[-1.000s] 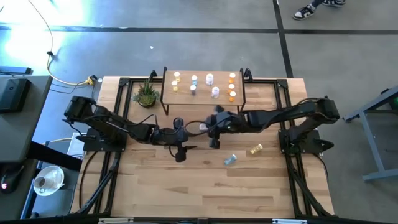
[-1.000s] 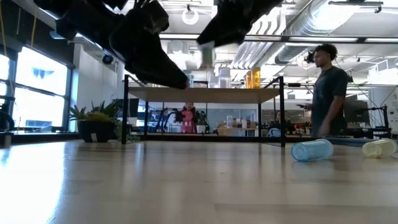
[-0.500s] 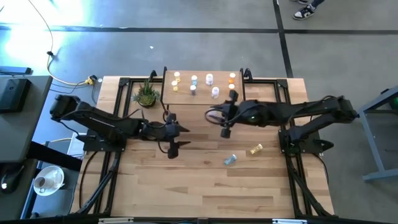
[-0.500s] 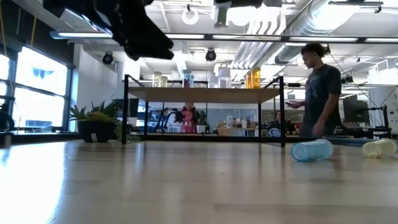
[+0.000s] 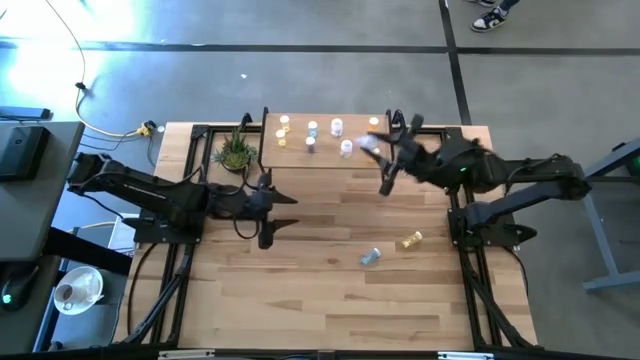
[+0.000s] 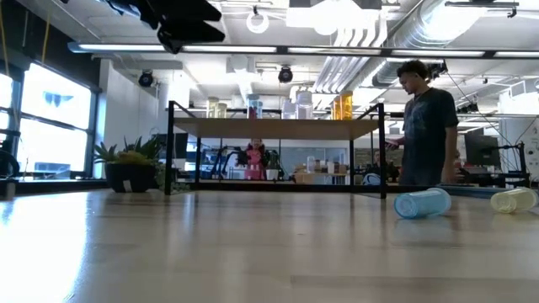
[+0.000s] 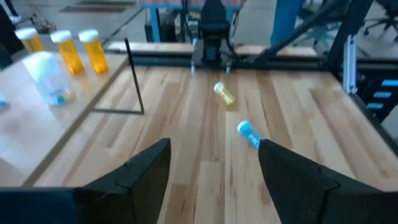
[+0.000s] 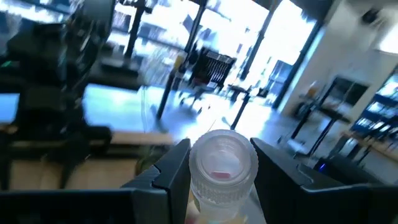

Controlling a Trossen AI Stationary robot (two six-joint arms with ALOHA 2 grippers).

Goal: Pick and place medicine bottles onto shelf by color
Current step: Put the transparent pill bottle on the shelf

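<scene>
The left hand (image 5: 266,215) hangs with its two dark fingers (image 7: 134,177) spread wide and nothing between them, over the middle of the light plank table (image 5: 330,290). Ahead of this hand, a small blue bottle (image 7: 250,134) and a small yellow bottle (image 7: 224,94) lie on their sides on the table. The low shelf with a light wood top and thin black legs (image 5: 325,152) carries white-capped medicine bottles (image 5: 312,131) standing upright. The right hand (image 5: 380,160) is raised near the shelf's right end and grips a pale clear bottle with a white cap (image 8: 219,171) between its fingers. In the room behind the table a person (image 6: 425,126) stands.
</scene>
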